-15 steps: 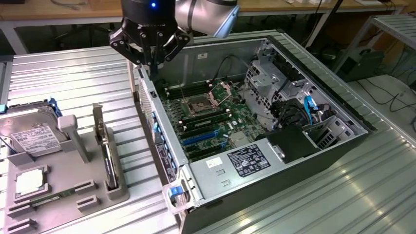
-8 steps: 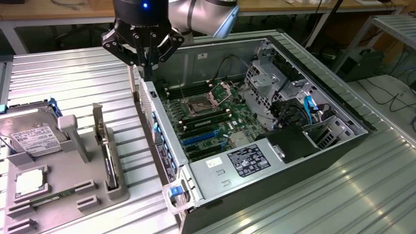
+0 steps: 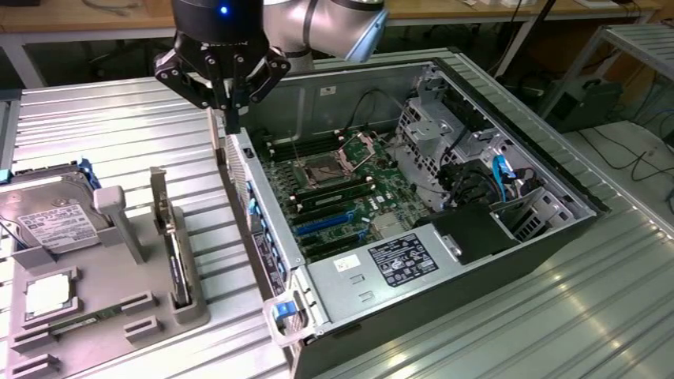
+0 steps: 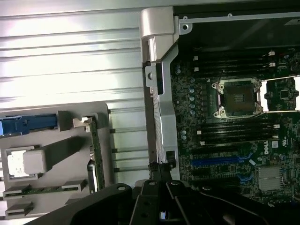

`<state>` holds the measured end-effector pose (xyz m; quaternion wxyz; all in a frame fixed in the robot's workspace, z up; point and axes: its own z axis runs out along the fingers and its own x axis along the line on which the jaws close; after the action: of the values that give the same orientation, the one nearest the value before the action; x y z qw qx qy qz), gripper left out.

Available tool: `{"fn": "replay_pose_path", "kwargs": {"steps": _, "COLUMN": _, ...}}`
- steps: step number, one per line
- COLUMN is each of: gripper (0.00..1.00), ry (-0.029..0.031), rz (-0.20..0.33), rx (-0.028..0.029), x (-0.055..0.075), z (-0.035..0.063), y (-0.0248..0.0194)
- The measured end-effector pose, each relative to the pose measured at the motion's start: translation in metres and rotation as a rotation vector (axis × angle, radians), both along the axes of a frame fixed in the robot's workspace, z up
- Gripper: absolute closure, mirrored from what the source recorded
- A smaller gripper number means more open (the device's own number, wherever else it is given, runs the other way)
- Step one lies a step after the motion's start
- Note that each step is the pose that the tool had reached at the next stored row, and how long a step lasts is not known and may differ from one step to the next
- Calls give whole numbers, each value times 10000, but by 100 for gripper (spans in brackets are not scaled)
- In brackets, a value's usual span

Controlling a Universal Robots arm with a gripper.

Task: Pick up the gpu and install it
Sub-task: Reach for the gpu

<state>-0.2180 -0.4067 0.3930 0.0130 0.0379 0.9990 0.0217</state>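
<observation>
Overhead, at 11 o'clock in the exterior view, the tool [image 3: 230, 122] hangs from the arm [image 3: 327, 24] with its fingers pointing straight down and pressed together, pinching nothing that can be seen. Its tips sit just above the near rim of the open case [image 3: 348, 87]; whether they touch the metal cannot be told. From the wrist view the tool [image 4: 158, 171] lines up with that same silver rim, with the motherboard [image 4: 225, 140] on one side and the table [image 4: 70, 56] on the other.

The case lies on its side at the centre of the exterior view, running from 12 toward 5 o'clock. Inside it lies the motherboard [image 3: 337, 197], with the socket [image 3: 319, 167] uncovered and blue slots [image 3: 321, 225] below it.

The gpu [image 3: 176, 253] is at 8 o'clock, apart from the tool. It stands on its long edge in a slot of the grey tray [image 3: 137, 292], just beside the outer wall of the case. The wrist view gives the gpu [image 4: 96, 150] edge-on, as a thin green strip.

Further toward 9 o'clock the tray also carries a hard drive [image 3: 47, 213], standing on its edge. A square chip [image 3: 47, 294] lies flat below it, and a memory stick [image 3: 84, 322] lies at 8 o'clock. The ribbed metal table [image 3: 116, 126] bears both tray and case.
</observation>
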Motion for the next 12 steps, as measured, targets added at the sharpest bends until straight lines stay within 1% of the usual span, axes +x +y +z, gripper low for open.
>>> {"fn": "replay_pose_path", "kwargs": {"steps": 5, "gripper": 89, "ry": -1, "rz": 0, "rx": 1, "x": -73, "z": 0, "y": -15}}
{"fn": "replay_pose_path", "kwargs": {"steps": 12, "gripper": 89, "ry": 0, "rz": 90, "rx": 11, "x": -203, "z": 0, "y": -23}}
